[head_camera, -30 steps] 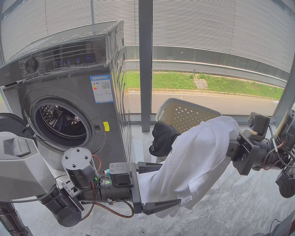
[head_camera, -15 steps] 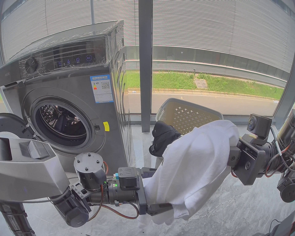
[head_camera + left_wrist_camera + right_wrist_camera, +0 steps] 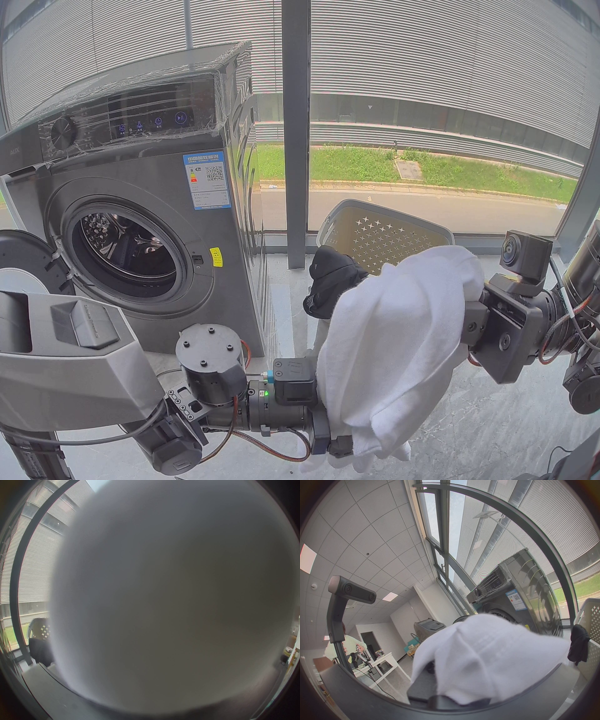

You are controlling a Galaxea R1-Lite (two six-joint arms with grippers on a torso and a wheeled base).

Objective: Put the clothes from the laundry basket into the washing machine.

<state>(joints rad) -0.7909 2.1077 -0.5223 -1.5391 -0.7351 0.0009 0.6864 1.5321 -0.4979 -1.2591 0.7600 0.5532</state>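
Between the two grippers, above the floor (image 3: 475, 425) and in front of the laundry basket (image 3: 375, 231), hung a white garment (image 3: 394, 350), soft, thick and bunched into loose folds. Its long axis ran slantwise, from the right gripper (image 3: 467, 314) at its upper end down to the left gripper (image 3: 337, 445) at its lower end. The right gripper seemed pressed together on the cloth, since the bundle hung from it. Cloth buried the left gripper, so I could not tell whether it gripped. The washing machine (image 3: 156, 169) stood to the robot's left of the garment, its round opening (image 3: 125, 250) uncovered and facing forward. The left arm was the nearer one to it. A black garment (image 3: 331, 281) lay draped over the basket's near rim.
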